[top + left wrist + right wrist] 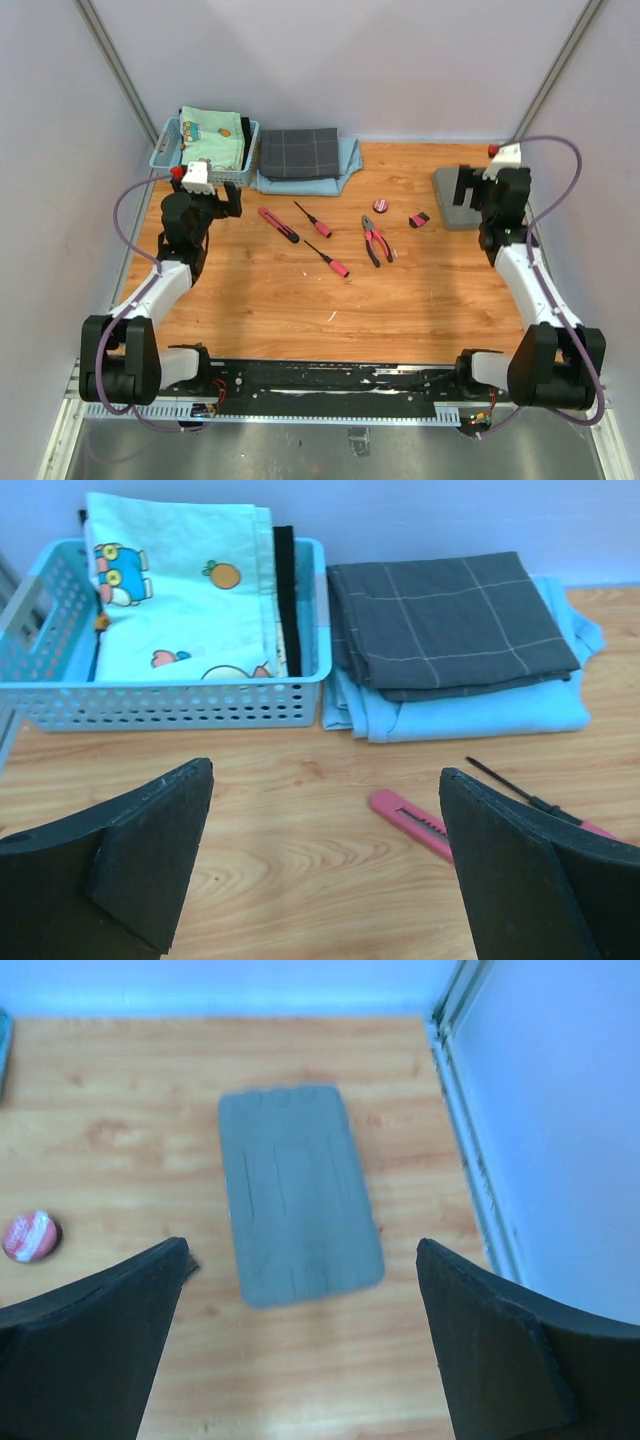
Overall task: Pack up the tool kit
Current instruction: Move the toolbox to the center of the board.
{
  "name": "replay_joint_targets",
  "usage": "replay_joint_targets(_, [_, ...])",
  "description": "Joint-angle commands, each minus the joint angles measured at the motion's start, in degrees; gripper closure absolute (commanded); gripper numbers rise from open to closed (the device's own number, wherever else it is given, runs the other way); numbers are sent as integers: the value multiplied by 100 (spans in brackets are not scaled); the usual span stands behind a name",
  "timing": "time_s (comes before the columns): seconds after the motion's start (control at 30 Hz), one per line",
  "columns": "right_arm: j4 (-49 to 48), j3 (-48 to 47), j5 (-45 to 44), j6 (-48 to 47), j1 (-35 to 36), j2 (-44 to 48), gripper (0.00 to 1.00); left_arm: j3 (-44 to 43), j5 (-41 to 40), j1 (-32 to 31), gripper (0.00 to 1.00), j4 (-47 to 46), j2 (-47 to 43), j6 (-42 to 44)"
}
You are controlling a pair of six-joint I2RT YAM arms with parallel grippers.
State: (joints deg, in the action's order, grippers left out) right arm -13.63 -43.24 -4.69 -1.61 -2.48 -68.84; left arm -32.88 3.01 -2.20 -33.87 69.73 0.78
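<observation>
Both grippers spread wide, nothing held, tools loose.
My right gripper (300, 1250) hovers over the grey case (300, 1195). To the left of the case I see the tape (381, 206), pliers (377, 241), screwdrivers (313, 219) and knife (278, 224), with the left gripper (325, 780) farthest left.

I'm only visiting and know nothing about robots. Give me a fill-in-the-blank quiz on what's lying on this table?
The grey case lies flat with its lid ____.
The dark checked cloth rests on a folded cloth coloured light ____.
The left claw and right claw both stand ____, holding nothing.
The pink-and-black pliers lie loose, not yet ____ the case.
Missing words: shut; blue; open; inside.
</observation>
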Motion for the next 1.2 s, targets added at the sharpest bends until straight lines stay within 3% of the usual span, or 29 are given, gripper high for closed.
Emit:
replay_joint_targets(0.0, [2285, -1586, 82, -104, -51, -843, 2, -719, 600, -16, 1, 1512, 84, -116])
replay_joint_targets(0.23, [4911, -5238, 464, -377, -163, -3616, 2, -1873, 761, -181, 1, 2447, 455, -182])
replay_joint_targets(0.4, [5463, -6544, 462, -428, -174, -4978, 2, -1854, 878, -245, 1, 2761, 301, -210])
replay_joint_targets(0.67, [6063, -7494, 109, -365, -313, -5999, 2, -1604, 1002, -281, 1, 2925, 112, -360])
replay_joint_targets(1.0, [5521, -7495, 718, 200, -624, -5686, 2, -1575, 1222, -297, 1, 2995, 98, -374])
replay_joint_targets(1.17, [5279, -8250, 815, 584, -823, -5992, 2, -1774, 1262, -422, 1, 3052, 242, -303])
